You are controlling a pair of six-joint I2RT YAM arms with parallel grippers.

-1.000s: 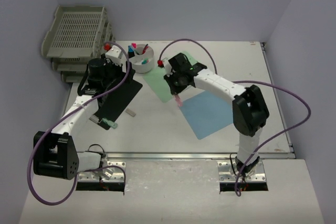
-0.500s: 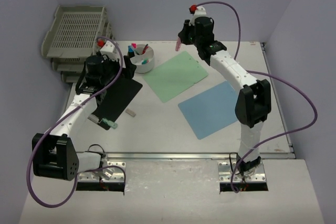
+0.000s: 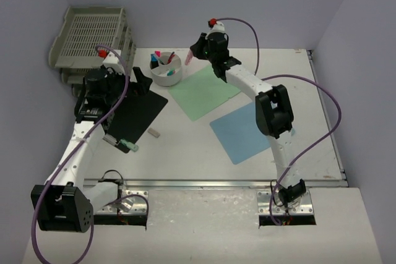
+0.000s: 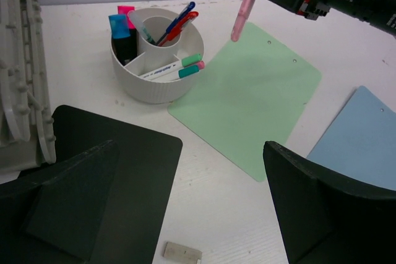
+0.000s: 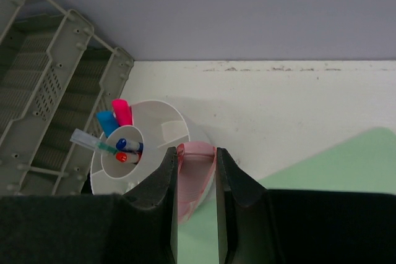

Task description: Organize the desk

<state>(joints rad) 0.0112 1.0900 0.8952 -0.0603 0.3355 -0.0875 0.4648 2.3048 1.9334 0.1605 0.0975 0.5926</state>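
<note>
The desk (image 3: 185,159) is a white tabletop with a metal rail along its near edge. My right gripper (image 3: 197,51) is shut on a pink marker (image 3: 187,57) and holds it in the air just right of the white round organizer (image 3: 166,70). In the right wrist view the marker (image 5: 195,180) sits between the fingers, above the organizer's rim (image 5: 154,122). The marker also shows in the left wrist view (image 4: 240,17). My left gripper (image 3: 137,81) is open and empty above the black sheet (image 3: 139,115); its fingers (image 4: 328,214) frame the black sheet's edge and white desk.
A green sheet (image 3: 204,91) and a blue sheet (image 3: 244,131) lie flat right of centre. A small grey eraser (image 3: 154,133) and a green-capped marker (image 3: 124,144) lie near the black sheet. Grey stacked slatted trays (image 3: 93,38) stand at the back left. The organizer holds several pens.
My right arm swung left from the back centre and brought the pink marker beside the organizer. My left arm drew back to the left, its gripper still open.
</note>
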